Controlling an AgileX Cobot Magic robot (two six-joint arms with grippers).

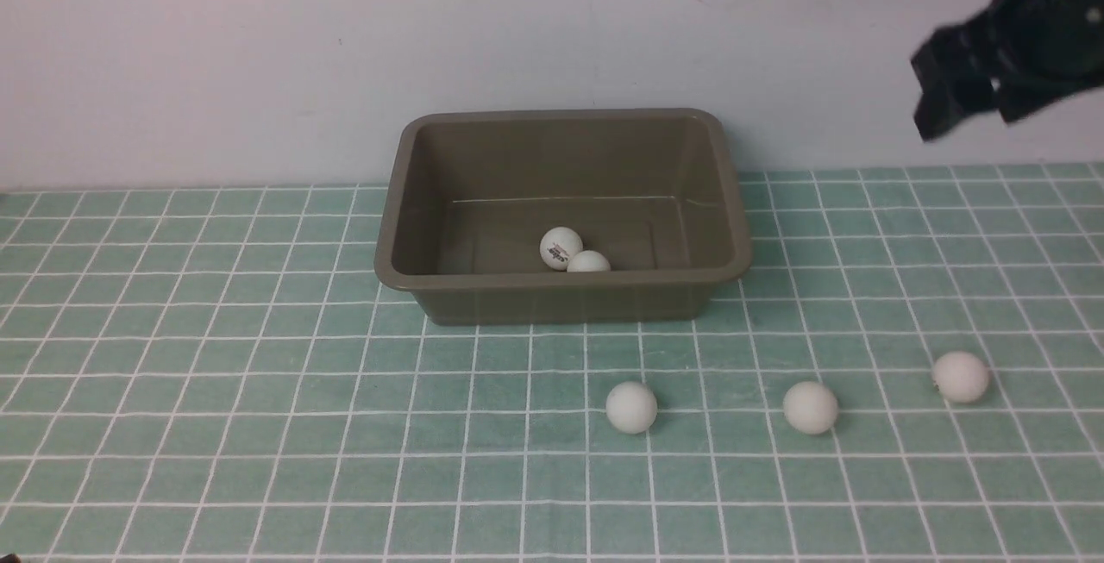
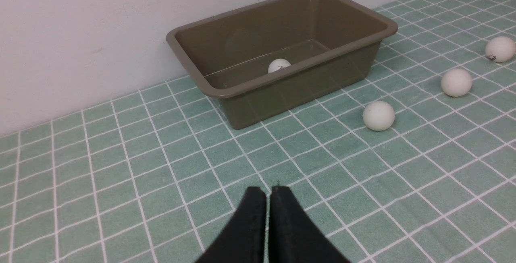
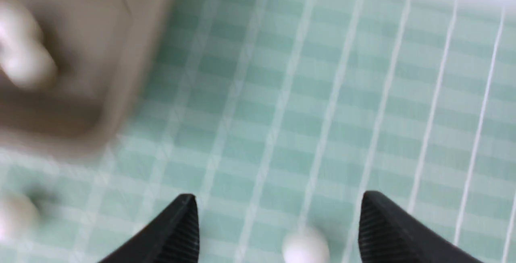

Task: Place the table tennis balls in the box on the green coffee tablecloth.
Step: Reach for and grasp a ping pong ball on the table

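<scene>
A small matte white ball [image 3: 305,247], blurred, shows between the wide-spread, empty right fingers [image 3: 173,235]; the left fingers [image 2: 248,230] press together, empty.

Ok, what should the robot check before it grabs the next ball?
1. Is the right gripper open and empty: ok, its fingers are wide apart.
2. Is the box upright on the green tablecloth: ok.
3. Are some balls inside: ok, the logo ball and the plain ball lie in it.
4. Are all balls put away: not ok, the left ball, the middle ball and the right ball lie on the tablecloth.
5. Is the right gripper lined up over a ball: cannot tell, its wrist view is blurred.
6. Is the left gripper out of the way: ok, shut, empty, apart from the balls.
</scene>
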